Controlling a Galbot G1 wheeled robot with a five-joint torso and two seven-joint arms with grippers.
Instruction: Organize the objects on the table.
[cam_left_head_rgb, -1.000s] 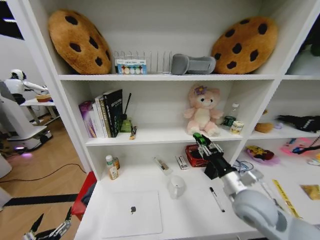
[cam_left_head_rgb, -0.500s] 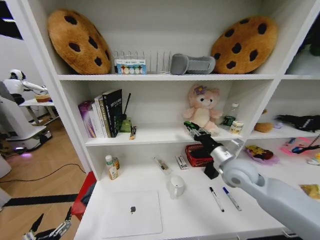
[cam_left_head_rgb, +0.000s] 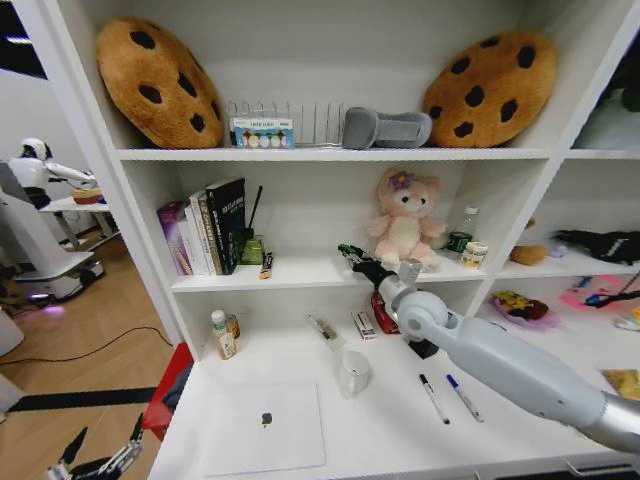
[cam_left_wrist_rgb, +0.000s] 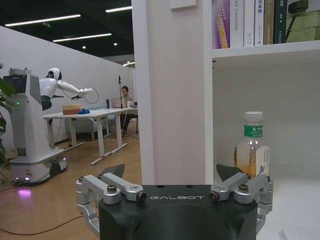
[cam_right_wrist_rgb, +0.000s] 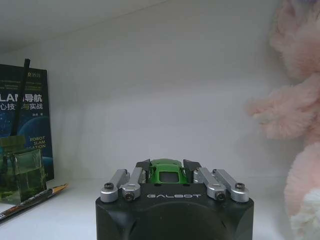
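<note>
Right claw (cam_left_head_rgb: 349, 252) grasps the green toy car (cam_right_wrist_rgb: 165, 173) over the shelf, bear (cam_left_head_rgb: 404, 218) at three o'clock; left claw (cam_left_wrist_rgb: 175, 182) released beside the counter (cam_left_head_rgb: 390, 420).

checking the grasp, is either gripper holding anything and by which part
The right gripper holds the tiny green toy car, pinched by its two sides, up at the shelf beside the pink plush bear. The left gripper hangs open, holding nothing.

"GALBOT" on left gripper (cam_left_wrist_rgb: 170, 186) & right gripper (cam_right_wrist_rgb: 165, 171), "AS Controller" on book spine (cam_left_wrist_rgb: 236, 22)
</note>
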